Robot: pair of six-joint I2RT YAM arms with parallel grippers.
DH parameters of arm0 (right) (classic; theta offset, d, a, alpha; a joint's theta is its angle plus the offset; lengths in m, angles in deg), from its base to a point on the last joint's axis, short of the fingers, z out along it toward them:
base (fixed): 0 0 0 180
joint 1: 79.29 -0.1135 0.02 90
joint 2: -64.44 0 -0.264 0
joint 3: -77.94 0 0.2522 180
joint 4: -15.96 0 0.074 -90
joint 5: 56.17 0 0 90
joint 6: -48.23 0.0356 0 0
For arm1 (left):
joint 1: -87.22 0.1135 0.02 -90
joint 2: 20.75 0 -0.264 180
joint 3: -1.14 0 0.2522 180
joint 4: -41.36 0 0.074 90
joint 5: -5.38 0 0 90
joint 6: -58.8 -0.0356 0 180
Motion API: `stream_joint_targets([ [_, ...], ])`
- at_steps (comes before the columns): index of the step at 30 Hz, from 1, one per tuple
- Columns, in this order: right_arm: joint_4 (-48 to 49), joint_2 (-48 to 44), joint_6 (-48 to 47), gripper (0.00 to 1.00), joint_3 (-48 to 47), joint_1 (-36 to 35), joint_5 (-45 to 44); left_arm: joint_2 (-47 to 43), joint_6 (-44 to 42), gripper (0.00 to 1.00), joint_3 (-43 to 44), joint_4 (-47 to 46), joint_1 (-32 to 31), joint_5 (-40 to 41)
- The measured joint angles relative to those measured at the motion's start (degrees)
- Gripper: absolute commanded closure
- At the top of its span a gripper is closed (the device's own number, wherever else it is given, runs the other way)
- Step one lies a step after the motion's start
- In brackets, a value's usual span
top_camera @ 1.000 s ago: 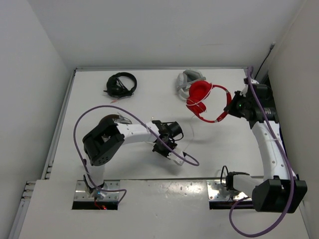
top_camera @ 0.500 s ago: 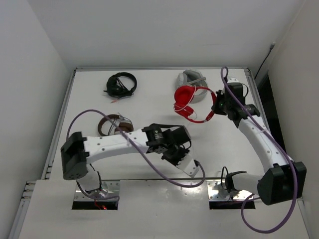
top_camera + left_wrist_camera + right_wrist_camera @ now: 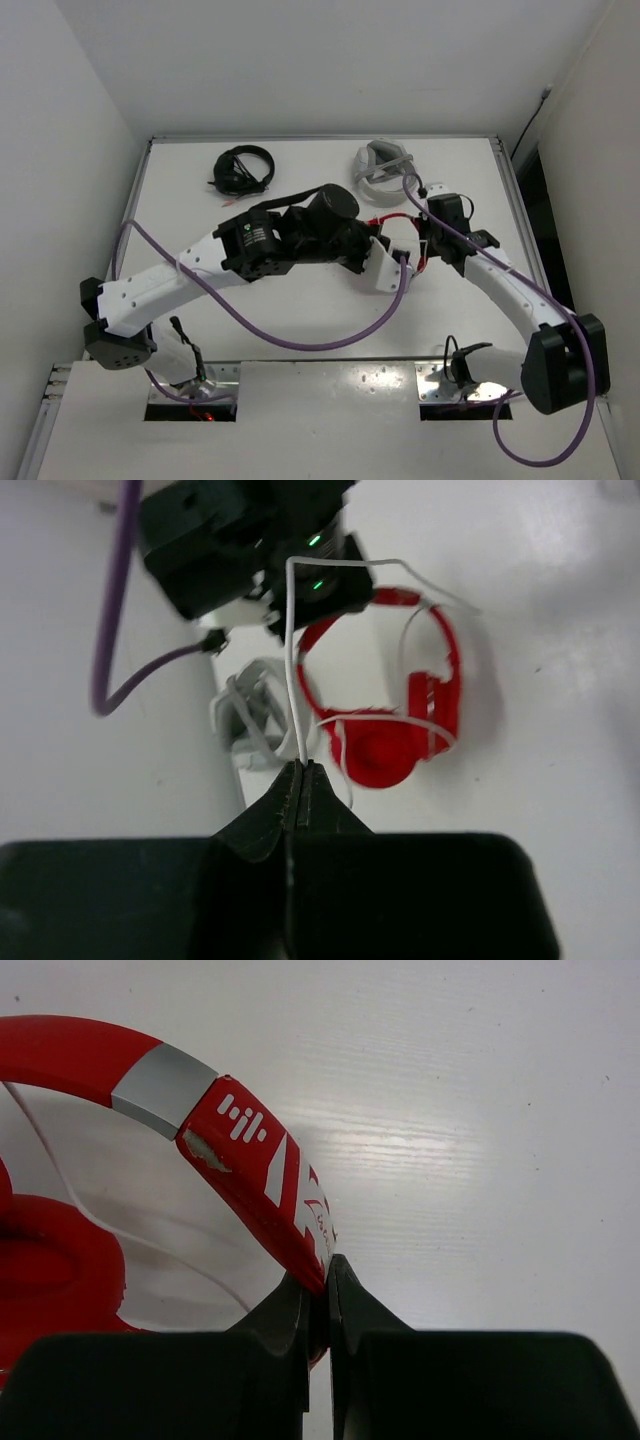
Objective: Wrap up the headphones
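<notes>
**Right wrist view.** The red headband (image 3: pixel 250 1160) of the headphones (image 3: pixel 60 1260) carries white markings.
- Just below the silver slider segment (image 3: pixel 160 1085) is a small white emblem (image 3: pixel 238 1120) of short bars and dots in a slanted row.
- Further along the band is larger white lettering (image 3: pixel 285 1175) in angled strokes, followed by finer white script (image 3: pixel 318 1225).
- Both are foreshortened and cut off where the right arm's jaws meet the band, so no word can be read.

**Top external and left wrist views.** Any markings are too small or blurred to read.
</notes>
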Motion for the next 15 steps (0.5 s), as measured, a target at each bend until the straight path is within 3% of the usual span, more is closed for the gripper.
stream_joint_targets([
  [8,-0.37,-6.19,-5.14,1.00,3.91,0.66,-0.59,-0.04,-4.42,1.00,0.13,-3.02,6.49,3.72],
  [15,-1.64,-6.64,-7.43,1.00,4.04,3.50,-0.55,-0.92,-6.75,1.00,-1.09,-8.74,8.44,6.36],
])
